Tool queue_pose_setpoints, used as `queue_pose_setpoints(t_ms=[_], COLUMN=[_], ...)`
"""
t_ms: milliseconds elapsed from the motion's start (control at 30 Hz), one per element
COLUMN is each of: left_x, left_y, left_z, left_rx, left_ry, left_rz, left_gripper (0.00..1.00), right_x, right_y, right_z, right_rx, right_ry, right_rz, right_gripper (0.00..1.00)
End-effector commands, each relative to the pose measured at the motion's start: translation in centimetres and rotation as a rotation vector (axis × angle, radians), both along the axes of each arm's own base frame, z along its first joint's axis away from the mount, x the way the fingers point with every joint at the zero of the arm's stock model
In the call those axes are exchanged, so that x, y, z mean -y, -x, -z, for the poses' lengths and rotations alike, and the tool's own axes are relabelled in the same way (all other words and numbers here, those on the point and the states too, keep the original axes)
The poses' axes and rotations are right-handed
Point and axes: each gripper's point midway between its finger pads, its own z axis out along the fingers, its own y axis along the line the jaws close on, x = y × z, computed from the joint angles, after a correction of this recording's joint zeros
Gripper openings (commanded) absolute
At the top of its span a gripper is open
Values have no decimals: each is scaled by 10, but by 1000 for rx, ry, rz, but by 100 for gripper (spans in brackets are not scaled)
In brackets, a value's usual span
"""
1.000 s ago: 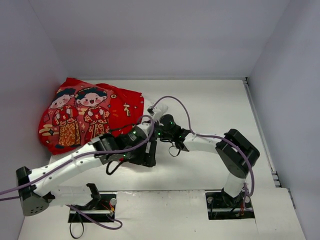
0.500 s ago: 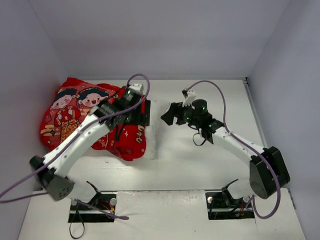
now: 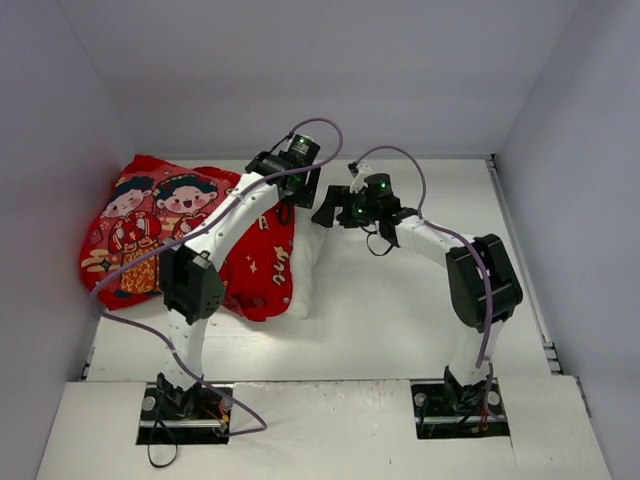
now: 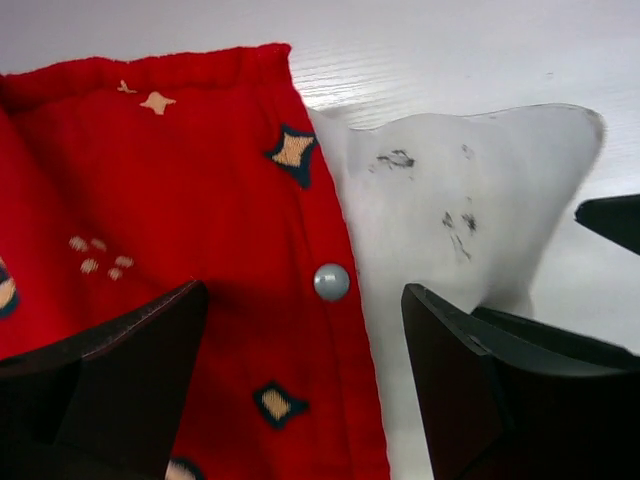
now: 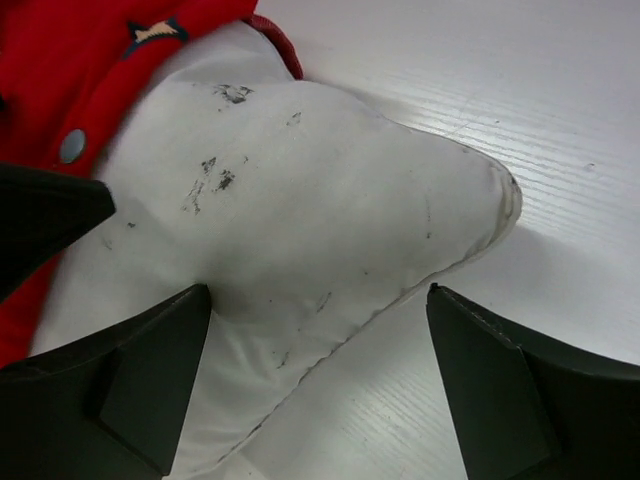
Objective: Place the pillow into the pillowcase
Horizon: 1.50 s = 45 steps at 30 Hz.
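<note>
The red pillowcase [image 3: 170, 235] with two cartoon figures lies at the table's left. The white pillow [image 3: 305, 270] is mostly inside it; a white strip and a corner stick out along its right, open edge. My left gripper [image 3: 300, 192] is open over that edge at the far end. In the left wrist view its jaws [image 4: 305, 380] straddle the red hem [image 4: 150, 200], a grey snap button [image 4: 331, 281] and the pillow corner [image 4: 460, 190]. My right gripper [image 3: 330, 212] is open just to the right. In the right wrist view it [image 5: 320, 370] straddles the smudged pillow corner [image 5: 330, 200], with red hem [image 5: 80, 50] behind.
The white table [image 3: 420, 300] is walled on the left, back and right. The two grippers are close together at the pillow corner; a fingertip of the right one shows in the left wrist view [image 4: 612, 218]. Purple cables loop above both wrists.
Both arms have swung from the table's middle to the far end of the pillowcase's open edge. The pillowcase's right part now lies stretched toward the near side with white pillow showing.
</note>
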Motion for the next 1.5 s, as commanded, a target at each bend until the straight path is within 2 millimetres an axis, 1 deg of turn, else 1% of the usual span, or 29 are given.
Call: queue_pose_setpoints(t_ms=[0, 67, 133, 167, 200, 233, 267, 333, 367, 433, 533, 633, 667, 767, 800, 867, 900, 1000, 1033, 1133, 1200, 1233, 1267, 1300, 1333, 1367, 1400, 1433, 1467], left_x=[-16, -20, -22, -24, -23, -20, -11, 4, 21, 45, 98, 141, 148, 168, 171, 180, 185, 189, 187, 179, 164, 156, 148, 139, 129, 117, 104, 93, 84], left_y=[-21, -29, -32, -33, -34, -35, -33, -31, -24, -13, 24, 74, 86, 129, 145, 156, 159, 167, 165, 154, 138, 137, 132, 129, 133, 126, 130, 131, 131], left_z=[-27, -10, -4, 0, 1, -1, -2, -11, -19, -35, -85, -151, -173, -212, -223, -234, -216, -209, -191, -169, -162, -167, -163, -166, -179, -175, -188, -186, -182], left_rx=[94, 62, 48, 38, 34, 36, 23, 22, 8, 12, 49, 119, 147, 173, 169, 152, 95, 86, 53, 50, 81, 103, 119, 142, 184, 216, 262, 272, 277], left_ry=[-70, -92, -87, -73, -61, -43, -10, 57, 123, 194, 342, 510, 560, 660, 699, 787, 791, 816, 804, 769, 729, 725, 701, 687, 685, 638, 631, 599, 570], left_rz=[-27, -41, -51, -59, -58, -48, -13, 43, 117, 216, 437, 627, 658, 771, 809, 829, 827, 823, 787, 716, 646, 627, 595, 577, 568, 522, 501, 477, 449], left_gripper=[74, 74, 68, 57, 31, 17, 6, 0, 0, 0, 0, 0, 0, 0, 0, 0, 0, 0, 0, 0, 18, 32, 40, 46, 61, 67, 72, 76, 77], right_x=[-17, -21, -23, -24, -25, -27, -28, -36, -40, -54, -70, -81, -82, -85, -86, -88, -92, -103, -106, -110, -102, -92, -85, -79, -67, -58, -49, -39, -30], right_y=[-16, -17, -15, -14, -12, -11, -10, -2, 0, 15, 29, 34, 33, 33, 32, 33, 39, 57, 61, 71, 70, 69, 69, 67, 66, 67, 63, 62, 64], right_z=[-36, -31, -31, -28, -26, -27, -23, -25, -26, -39, -68, -95, -105, -125, -126, -118, -109, -92, -87, -73, -62, -58, -51, -49, -50, -39, -38, -44, -34], right_rx=[82, 68, 70, 66, 64, 64, 58, 61, 63, 85, 125, 164, 181, 207, 208, 189, 174, 132, 113, 86, 72, 69, 50, 71, 84, 76, 86, 104, 66], right_ry=[-71, -82, -92, -96, -101, -107, -111, -133, -143, -210, -314, -361, -378, -432, -442, -444, -444, -467, -477, -460, -436, -419, -394, -366, -344, -286, -253, -227, -177], right_rz=[-37, -49, -62, -72, -79, -90, -101, -146, -162, -252, -335, -361, -365, -365, -364, -353, -360, -366, -369, -364, -335, -315, -299, -286, -265, -253, -222, -202, -185], right_gripper=[84, 81, 69, 60, 54, 47, 33, 16, 0, 0, 0, 0, 0, 0, 0, 0, 0, 0, 0, 1, 10, 14, 24, 29, 36, 40, 44, 50, 54])
